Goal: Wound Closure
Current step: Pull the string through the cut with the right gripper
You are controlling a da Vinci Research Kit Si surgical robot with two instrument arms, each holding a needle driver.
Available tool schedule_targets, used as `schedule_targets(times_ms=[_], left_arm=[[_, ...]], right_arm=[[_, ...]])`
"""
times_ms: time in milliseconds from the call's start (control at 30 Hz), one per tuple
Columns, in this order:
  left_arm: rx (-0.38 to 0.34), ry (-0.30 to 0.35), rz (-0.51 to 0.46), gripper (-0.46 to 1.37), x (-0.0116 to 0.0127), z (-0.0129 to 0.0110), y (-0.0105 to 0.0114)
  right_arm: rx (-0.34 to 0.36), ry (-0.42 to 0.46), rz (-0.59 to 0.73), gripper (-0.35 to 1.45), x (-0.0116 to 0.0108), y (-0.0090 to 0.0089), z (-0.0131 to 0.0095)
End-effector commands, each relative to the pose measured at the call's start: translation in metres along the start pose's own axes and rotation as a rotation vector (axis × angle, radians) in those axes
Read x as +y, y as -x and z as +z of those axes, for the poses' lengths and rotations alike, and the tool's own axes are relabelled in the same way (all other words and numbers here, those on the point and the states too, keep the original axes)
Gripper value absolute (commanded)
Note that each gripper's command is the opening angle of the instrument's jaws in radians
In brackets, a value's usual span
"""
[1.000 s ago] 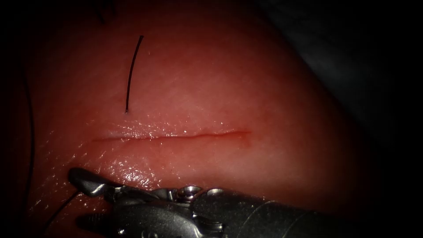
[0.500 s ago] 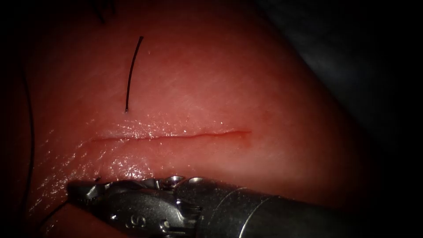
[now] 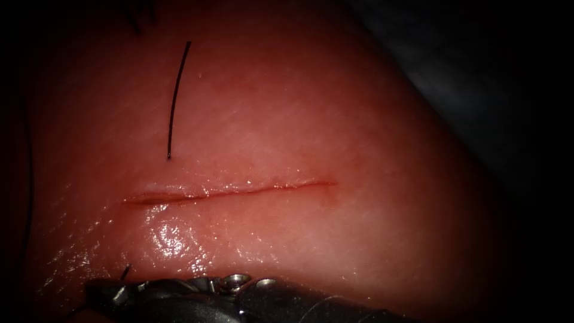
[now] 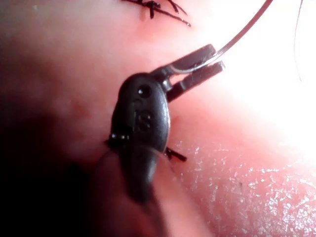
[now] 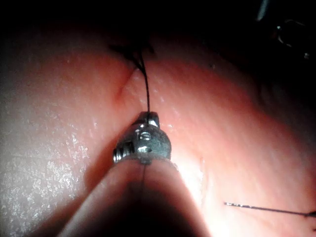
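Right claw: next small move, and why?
Probably ease the right claw gently along the thread line, not sideways. It is shut on thread that runs taut to a dark stitch, so a side pull might tear the tissue. The left claw is shut on a thin curved strand, needle or thread I cannot tell. The cut looks unstitched in the endoscope view.

glistening tissue (image 3: 335,119) with a cut (image 3: 230,192), loose thread (image 3: 176,98) lying on it

Surgical training bench: tissue (image 3: 335,119) slab with cut (image 3: 227,191), dark surround.
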State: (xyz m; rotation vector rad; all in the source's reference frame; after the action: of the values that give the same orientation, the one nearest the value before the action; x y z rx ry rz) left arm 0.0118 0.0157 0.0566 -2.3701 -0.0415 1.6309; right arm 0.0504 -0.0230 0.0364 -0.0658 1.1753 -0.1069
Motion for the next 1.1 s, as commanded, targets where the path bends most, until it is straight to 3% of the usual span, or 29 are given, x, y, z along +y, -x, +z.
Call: schedule_targets(times_ms=[33,433,700,1100], left_arm=[[0.0,0.011,0.0,-0.35,0.0,0.0,0.0001],[0.003,0.012,-0.002,-0.35,0.0,0.0,0.0],[0.003,0.012,-0.001,-0.35,0.0,0.0001,0.0001],[0.003,0.013,-0.002,-0.35,0.0001,0.0001,0.0]], right_arm=[[0.007,0.004,-0.003,-0.35,-0.0002,-0.0003,0.0],[0.045,0.006,-0.006,-0.35,-0.0024,-0.0042,-0.0006],[0.048,0.004,-0.005,-0.35,-0.0025,-0.0047,-0.0007],[0.065,-0.007,-0.016,-0.35,-0.0044,-0.0064,-0.0011]])
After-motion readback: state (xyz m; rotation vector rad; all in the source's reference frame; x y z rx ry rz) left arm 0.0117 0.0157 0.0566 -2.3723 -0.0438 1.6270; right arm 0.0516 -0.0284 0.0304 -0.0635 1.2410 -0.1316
